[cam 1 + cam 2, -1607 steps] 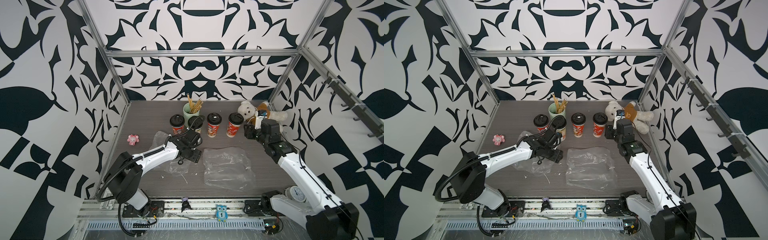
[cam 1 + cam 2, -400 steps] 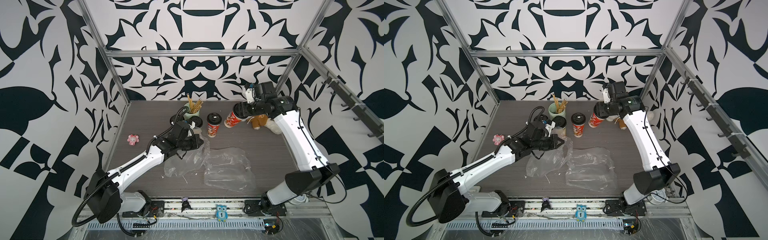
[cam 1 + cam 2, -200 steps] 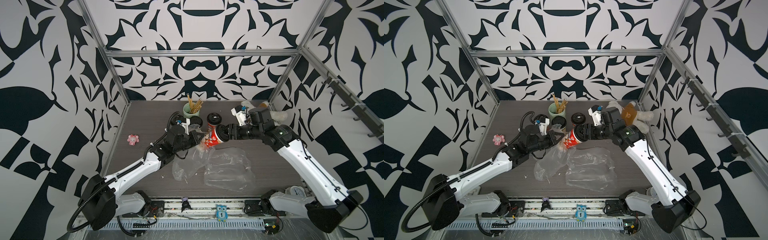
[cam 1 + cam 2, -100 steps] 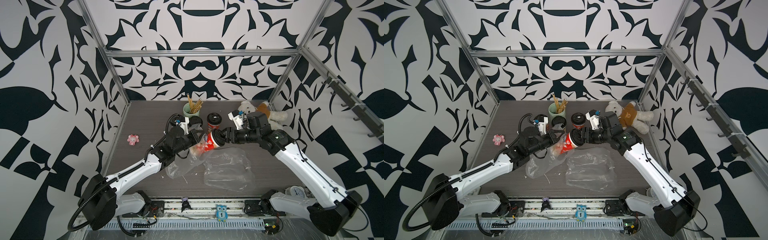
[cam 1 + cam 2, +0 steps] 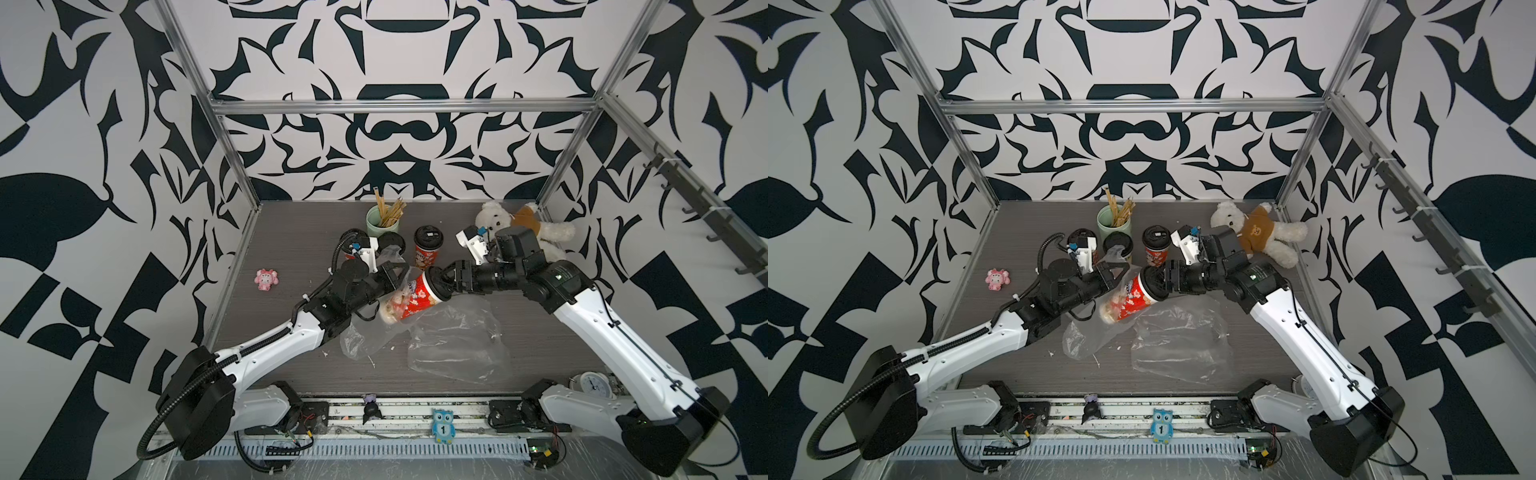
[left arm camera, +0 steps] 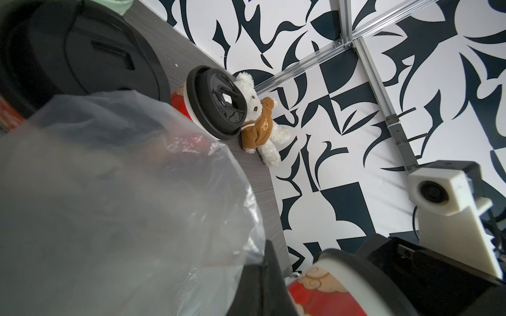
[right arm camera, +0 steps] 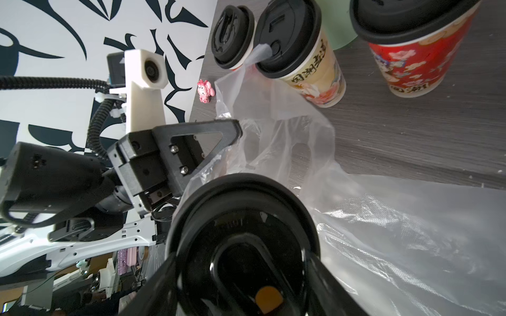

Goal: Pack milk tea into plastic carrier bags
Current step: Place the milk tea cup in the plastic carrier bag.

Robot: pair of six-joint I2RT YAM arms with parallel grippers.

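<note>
My left gripper (image 5: 395,276) is shut on the rim of a clear plastic carrier bag (image 5: 365,336) and holds its mouth up off the table. My right gripper (image 5: 444,280) is shut on a red milk tea cup (image 5: 415,299) at its black lid (image 7: 243,246). The cup is tilted, with its base inside the bag's mouth. The other carrier bag (image 5: 457,345) lies flat at front centre. At the back stand a red cup (image 5: 428,249), a cream cup (image 7: 309,54) and a third lidded cup (image 7: 232,35).
A mint-green cup of sticks (image 5: 382,218) stands at the back, a teddy bear (image 5: 523,226) lies in the back right corner and a pink toy (image 5: 266,279) sits at the left. A small clock (image 5: 592,384) is at the front right.
My right gripper has carried the red cup to the left, and its base has gone deeper into the bag. My left gripper keeps holding the bag's rim.
</note>
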